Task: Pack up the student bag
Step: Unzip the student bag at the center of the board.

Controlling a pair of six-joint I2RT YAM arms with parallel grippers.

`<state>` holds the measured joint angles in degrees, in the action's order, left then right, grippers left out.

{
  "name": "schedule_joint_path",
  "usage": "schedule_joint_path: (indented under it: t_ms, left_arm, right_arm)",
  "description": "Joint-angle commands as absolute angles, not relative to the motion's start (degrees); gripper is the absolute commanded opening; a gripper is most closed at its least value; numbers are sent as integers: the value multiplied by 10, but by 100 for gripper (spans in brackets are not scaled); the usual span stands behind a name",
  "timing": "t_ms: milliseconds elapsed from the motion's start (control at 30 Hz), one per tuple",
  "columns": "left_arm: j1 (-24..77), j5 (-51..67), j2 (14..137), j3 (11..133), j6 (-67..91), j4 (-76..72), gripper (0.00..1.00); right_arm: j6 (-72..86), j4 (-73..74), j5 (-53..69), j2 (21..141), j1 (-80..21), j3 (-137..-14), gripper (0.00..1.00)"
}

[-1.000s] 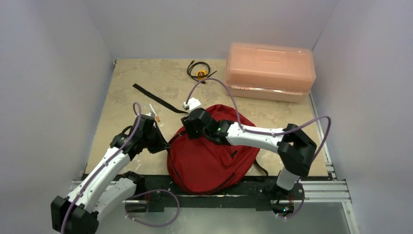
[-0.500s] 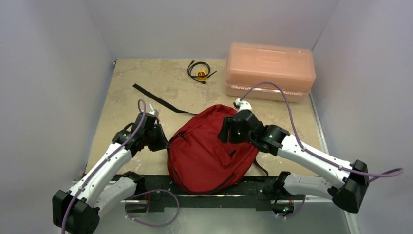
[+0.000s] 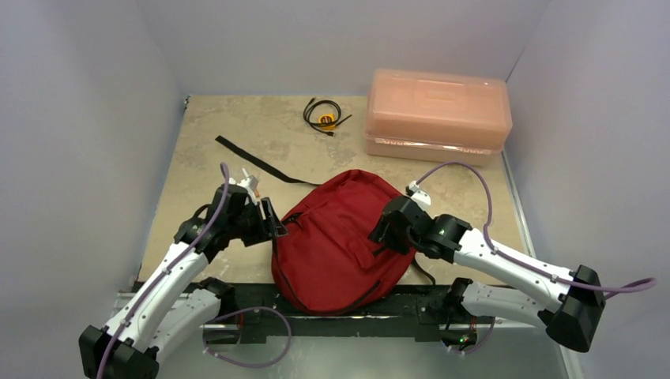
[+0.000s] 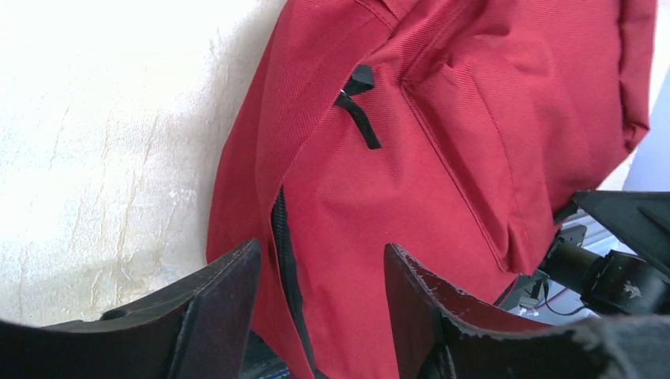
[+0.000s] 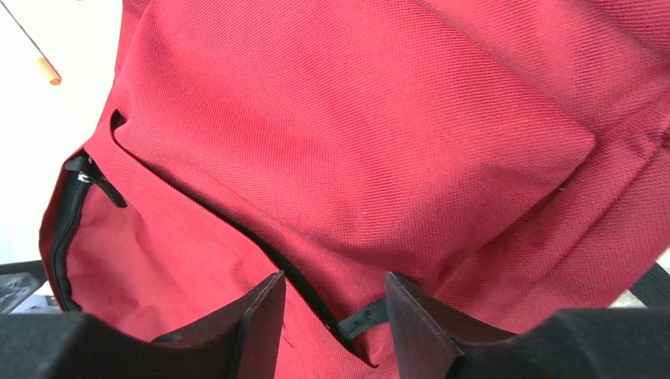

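Student bag [image 3: 340, 253] lies flat at 6 o'clock on the table [image 3: 205, 162]. Left gripper [image 4: 320, 264] at its 9, right gripper [image 5: 332, 294] at its 3, both spread, empty. Probably best: pinch zipper pull [image 4: 360, 112], other arm braces the fabric.

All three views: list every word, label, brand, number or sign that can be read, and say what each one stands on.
No text can be read in any view.
student bag: plain red fabric and black zippers, no logo or label showing.
pink box: a raised panel on the lid, no lettering to make out.
orange piece inside the black cable coil: too small to tell whether it bears any print.
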<state>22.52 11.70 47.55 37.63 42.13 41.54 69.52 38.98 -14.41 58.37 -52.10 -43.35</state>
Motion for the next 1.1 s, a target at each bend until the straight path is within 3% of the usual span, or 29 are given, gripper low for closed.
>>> schedule_joint_path:
  t_ms: [0,233,300,467,733,1067]
  left_arm:
    - [225,135,432,415,397,441,59]
    - [225,153,393,494,381,498,67]
    - [225,155,390,515,380,500,68]
    - [233,256,397,487,427,397,68]
    - [448,159,484,441,514,250,69]
    - [512,129,609,396,532,129,63]
  right_arm:
    - [710,435,-187,559,-523,-441,56]
    - [687,494,-201,535,-525,-449,57]
    - [687,470,-173,534,-526,-443,53]
    - [702,430,-155,550,-534,-438,48]
    - [744,432,-146,557,-555,-437,46]
    - [823,469,-182,557,-617,-447,48]
